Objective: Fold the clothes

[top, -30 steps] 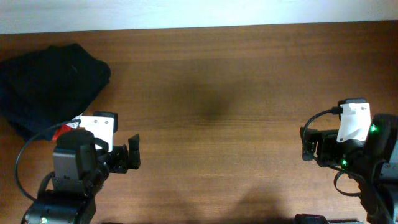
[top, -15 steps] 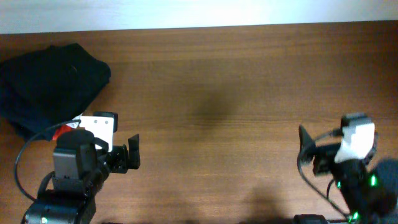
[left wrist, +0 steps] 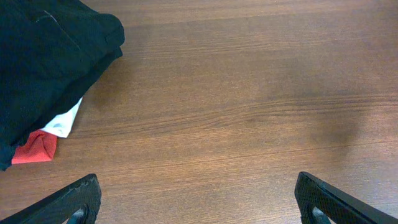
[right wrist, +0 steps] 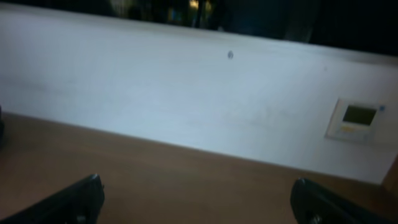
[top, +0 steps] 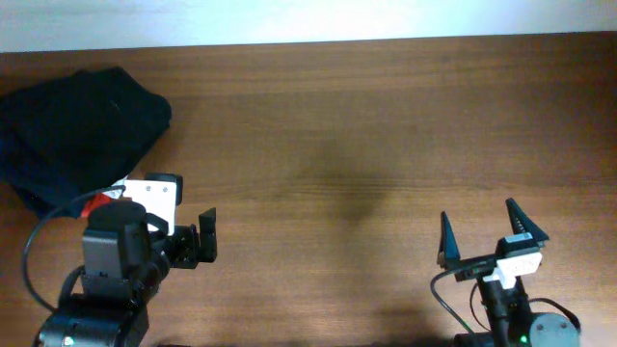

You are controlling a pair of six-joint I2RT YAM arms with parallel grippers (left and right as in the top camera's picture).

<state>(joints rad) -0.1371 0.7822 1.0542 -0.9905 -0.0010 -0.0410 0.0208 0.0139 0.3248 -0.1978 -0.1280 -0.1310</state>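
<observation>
The large black garment with white trim is out of view in every frame. My left gripper [top: 200, 238] hangs open and empty over bare wood at the front left; its two fingertips frame the bottom of the left wrist view [left wrist: 199, 200]. My right gripper [top: 485, 234] is open and empty at the front right, its fingers spread wide and pointing toward the far edge. In the right wrist view [right wrist: 199, 200] it faces along the table to a white wall.
A pile of folded navy-blue garments [top: 82, 125] lies at the back left, also in the left wrist view [left wrist: 43, 56]. A small white-and-red folded piece [left wrist: 50, 134] sticks out under it. A wall panel [right wrist: 357, 118] shows beyond the table.
My right arm has pulled back toward the front edge and turned, so its open fingers now point toward the far wall. My left arm has not moved.
</observation>
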